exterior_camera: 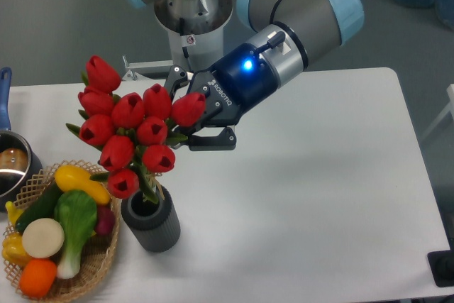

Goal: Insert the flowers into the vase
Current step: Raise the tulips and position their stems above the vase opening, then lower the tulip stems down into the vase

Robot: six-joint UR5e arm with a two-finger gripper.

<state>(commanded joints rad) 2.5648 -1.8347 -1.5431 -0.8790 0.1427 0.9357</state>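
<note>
One arm reaches down-left from its base, its gripper (186, 113) clamped on the flowers (130, 131), whose stems are still above the vase (151, 223) beside the basket (99, 260).

The arm reaches down from upper right toward the left, its wrist tilted and a blue light glowing on the gripper (186, 113) body; the two black fingers (213, 141) point left, closed on the flowers (128, 133), one finger above, one below
</note>
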